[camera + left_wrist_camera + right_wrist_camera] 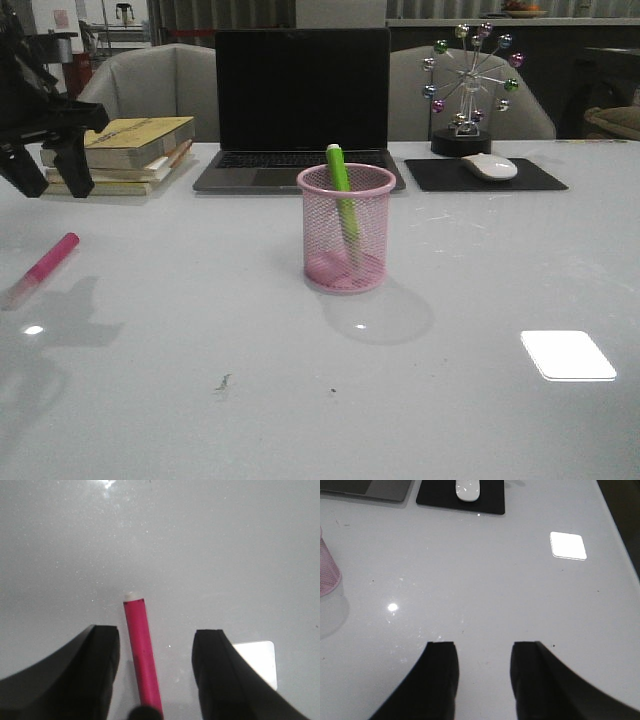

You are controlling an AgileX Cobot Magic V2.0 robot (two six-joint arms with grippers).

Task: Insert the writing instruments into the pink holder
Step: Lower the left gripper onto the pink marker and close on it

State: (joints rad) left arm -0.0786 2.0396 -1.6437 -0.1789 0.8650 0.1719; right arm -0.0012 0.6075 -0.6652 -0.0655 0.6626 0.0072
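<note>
The pink holder (345,245) stands upright mid-table, and its edge shows in the right wrist view (327,575). The lime green highlighter (339,180) leans inside it, its top above the rim. The hot pink highlighter (45,266) lies flat on the table at the far left, pale end toward the front. My left gripper (52,188) hangs open above and behind it. In the left wrist view the pink highlighter (142,655) runs between the spread fingers (102,650) of the left gripper (156,637), untouched. My right gripper (482,652) is open over bare table, right of the holder.
Behind the holder stands an open laptop (300,100). A stack of books (130,150) lies at the back left, close to the left gripper. A mouse (490,167) on a black pad (535,180) and a ferris-wheel ornament (470,85) are at the back right.
</note>
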